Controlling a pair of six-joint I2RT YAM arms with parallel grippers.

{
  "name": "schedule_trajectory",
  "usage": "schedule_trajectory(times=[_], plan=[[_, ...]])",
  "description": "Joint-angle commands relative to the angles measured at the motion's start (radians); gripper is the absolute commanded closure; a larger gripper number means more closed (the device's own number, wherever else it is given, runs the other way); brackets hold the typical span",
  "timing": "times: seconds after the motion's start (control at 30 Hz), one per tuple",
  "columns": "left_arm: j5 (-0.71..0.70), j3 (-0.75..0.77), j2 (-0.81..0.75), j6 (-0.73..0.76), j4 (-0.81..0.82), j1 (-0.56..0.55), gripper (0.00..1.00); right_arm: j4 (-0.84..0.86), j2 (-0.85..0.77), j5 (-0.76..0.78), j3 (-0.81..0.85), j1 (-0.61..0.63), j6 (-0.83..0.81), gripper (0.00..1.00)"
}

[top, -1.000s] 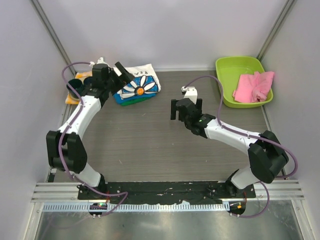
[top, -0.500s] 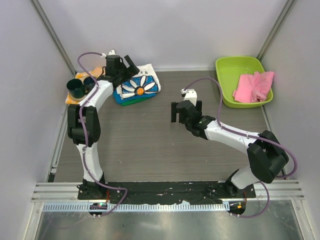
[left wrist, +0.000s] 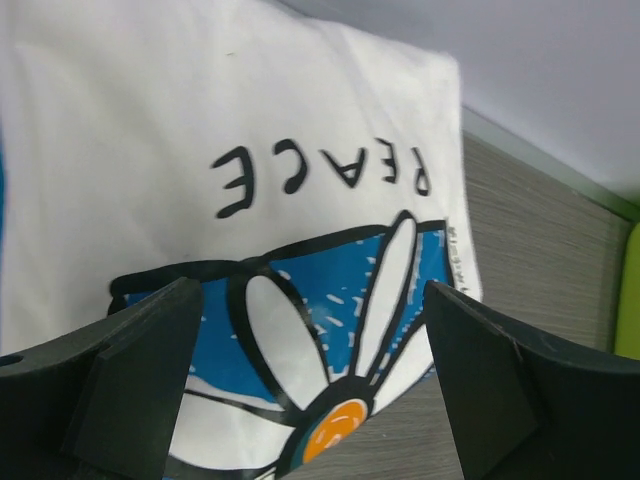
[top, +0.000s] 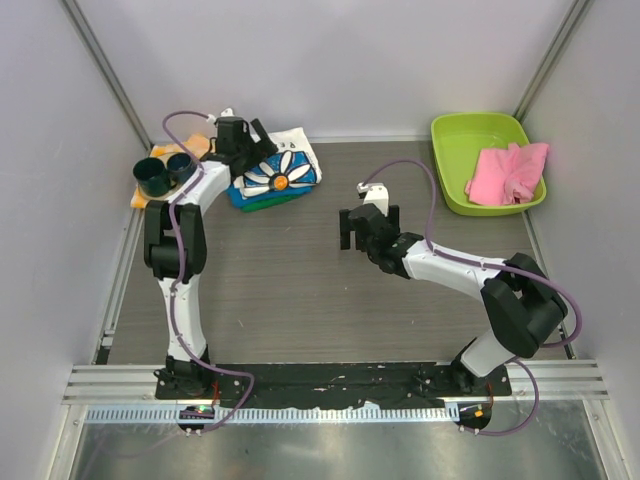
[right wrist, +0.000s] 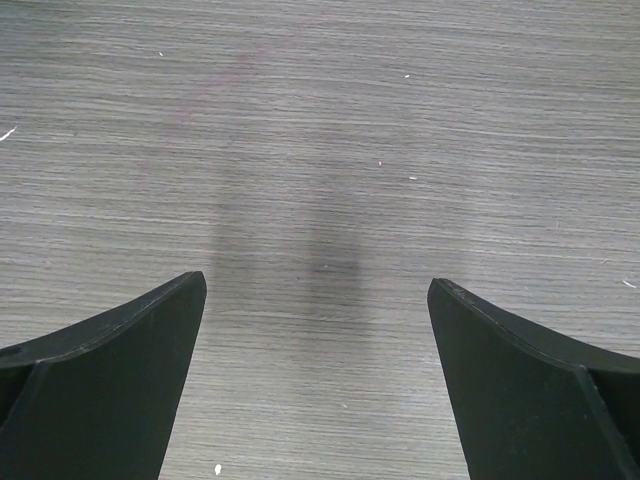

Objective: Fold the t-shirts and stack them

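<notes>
At far right, a green bin (top: 458,140) holds pink cloth (top: 510,172); both jaws gape.

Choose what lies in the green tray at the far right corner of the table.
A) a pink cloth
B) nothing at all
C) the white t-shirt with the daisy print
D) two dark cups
A: the top view shows a crumpled pink cloth lying in the green tray, toward its right side.
</notes>
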Motion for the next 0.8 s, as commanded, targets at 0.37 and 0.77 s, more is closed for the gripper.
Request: schedule_trajectory(times=[0.37,0.77], plan=[[-0.168,-0.224,-0.057,0.056,-0.075,0.145,0.05,-0.002,-0.057,0.001,0.005,0.003,0.032,0.00],[-0.172,-0.406,-0.563,-0.014,-0.199,0.138,0.04,-0.267,-0.035,0.204,0.182,0.009,0.079,0.00]])
